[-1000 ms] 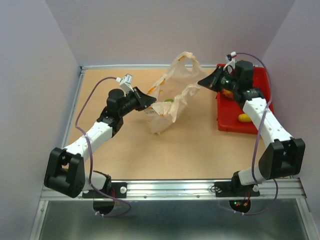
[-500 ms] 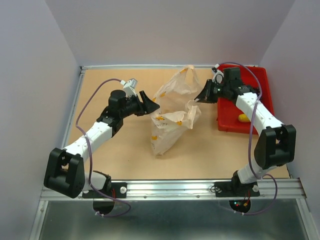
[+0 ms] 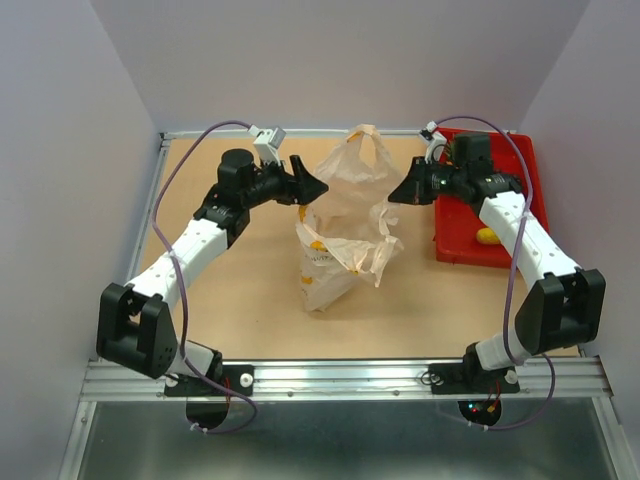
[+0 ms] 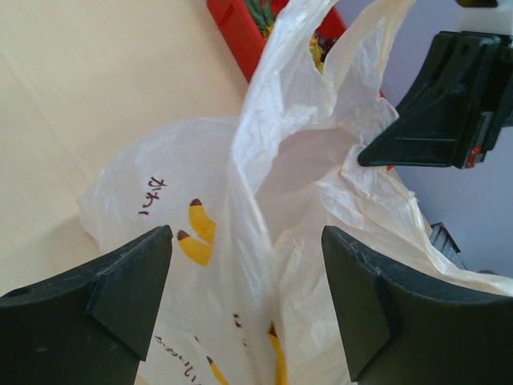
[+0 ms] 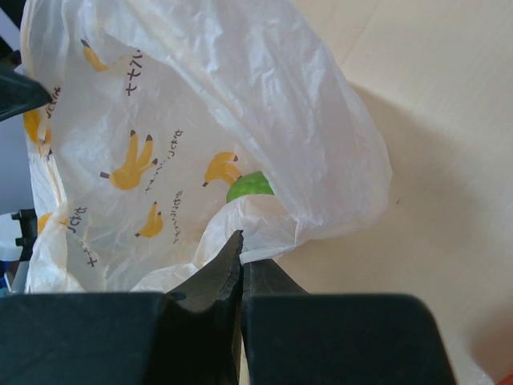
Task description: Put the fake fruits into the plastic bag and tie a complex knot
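The plastic bag, whitish with yellow banana prints, stands crumpled at the table's middle, one handle loop sticking up. My left gripper is open at the bag's left side, and the bag fills the space ahead of its wide jaws, unpinched. My right gripper is shut on a fold of the bag's rim at its right side. A green fake fruit shows through the film. A yellow fruit lies in the red tray. No knot is in view.
The red tray sits at the table's right edge, behind the right arm; its corner shows in the left wrist view. Grey walls close the table on three sides. The right gripper's fingers face my left camera.
My left gripper opened, let go of the bag and stayed about where it was. The right gripper shifted toward me with the rim, and the bag now stands taller.
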You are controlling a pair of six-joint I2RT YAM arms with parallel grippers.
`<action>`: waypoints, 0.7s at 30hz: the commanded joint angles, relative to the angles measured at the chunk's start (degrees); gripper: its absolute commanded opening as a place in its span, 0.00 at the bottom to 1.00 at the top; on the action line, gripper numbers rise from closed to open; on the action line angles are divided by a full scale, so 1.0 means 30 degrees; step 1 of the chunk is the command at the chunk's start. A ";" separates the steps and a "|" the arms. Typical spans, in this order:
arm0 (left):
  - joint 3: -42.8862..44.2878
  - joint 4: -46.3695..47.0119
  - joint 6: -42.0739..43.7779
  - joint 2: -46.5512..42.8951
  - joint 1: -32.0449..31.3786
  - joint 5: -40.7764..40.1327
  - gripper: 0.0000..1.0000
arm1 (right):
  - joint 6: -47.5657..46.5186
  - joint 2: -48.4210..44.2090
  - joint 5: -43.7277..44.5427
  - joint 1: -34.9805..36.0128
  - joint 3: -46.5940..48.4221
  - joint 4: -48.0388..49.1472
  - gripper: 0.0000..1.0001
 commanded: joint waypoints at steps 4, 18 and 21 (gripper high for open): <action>0.2116 -0.2369 0.1145 0.1467 -0.0196 0.0178 0.92 | -0.0915 -0.0263 -0.0344 0.0234 0.1804 0.0791 0.00; 0.1590 -0.2845 0.2054 0.0999 0.0185 -0.0001 0.00 | -0.1294 -0.1494 0.2228 0.0000 0.2589 -0.0085 0.85; 0.1765 -0.2962 0.2231 0.1057 0.0185 0.0175 0.00 | -0.1441 -0.1261 0.2558 -0.1197 0.4056 -0.1637 0.93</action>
